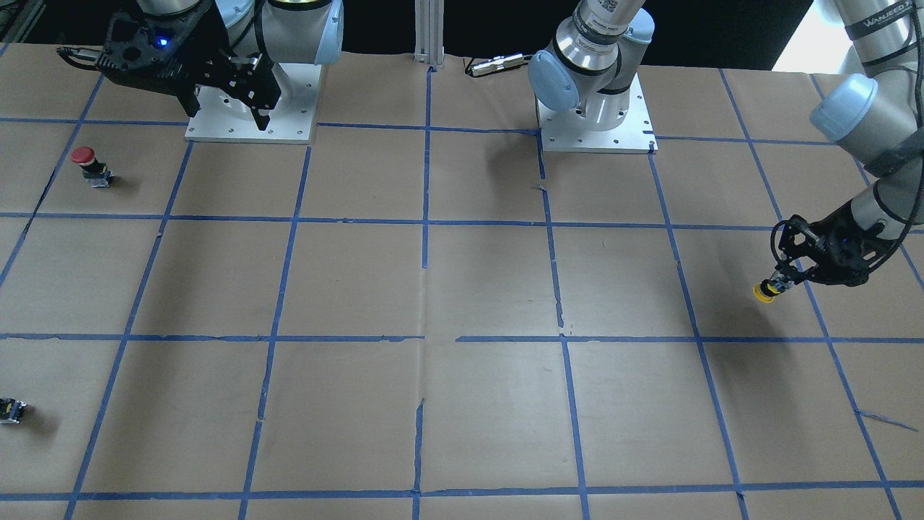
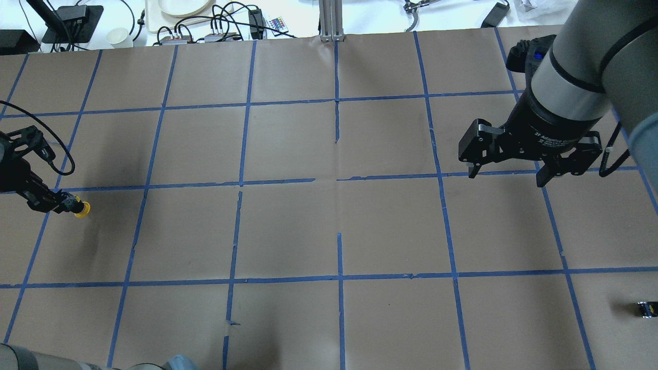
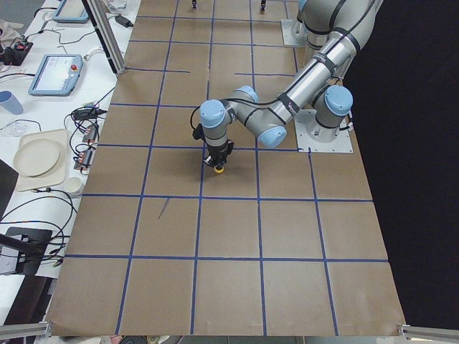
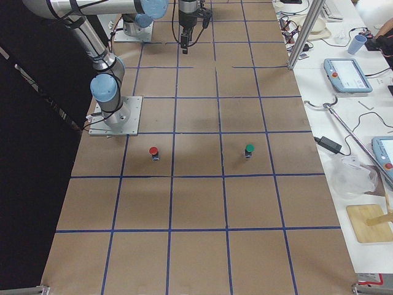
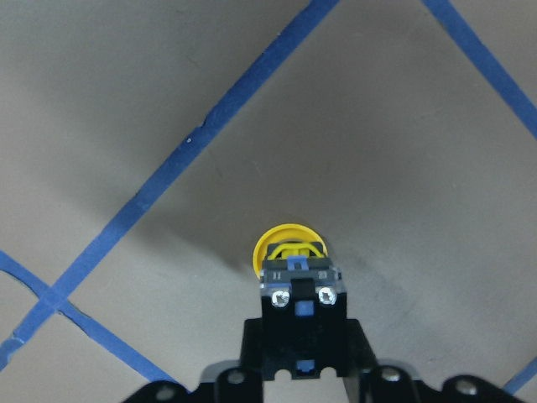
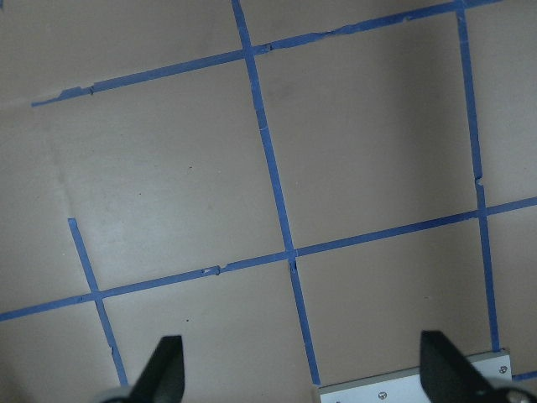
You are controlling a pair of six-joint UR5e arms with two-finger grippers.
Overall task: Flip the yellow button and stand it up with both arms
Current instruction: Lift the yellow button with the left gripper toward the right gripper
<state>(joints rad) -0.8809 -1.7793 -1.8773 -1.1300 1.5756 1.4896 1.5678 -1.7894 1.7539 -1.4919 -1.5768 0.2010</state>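
Observation:
The yellow button [image 1: 766, 290] is held in my left gripper [image 1: 783, 282] by its black-and-grey body, with the yellow cap pointing away from the gripper and down towards the table. It also shows in the overhead view [image 2: 79, 208] at the far left. In the left wrist view the body [image 5: 300, 290] sits between the jaws and the cap [image 5: 285, 245] hangs clear of the paper. My right gripper [image 2: 506, 176] is open and empty, raised well above the table [image 1: 227, 115], far from the button.
A red-capped button [image 1: 86, 162] stands near the right arm's white base plate [image 1: 289, 130]. A green-capped button [image 4: 249, 149] stands well away from it. The red-capped button's body shows at the right edge of the overhead view. The table is brown paper with a blue tape grid [image 2: 339, 180].

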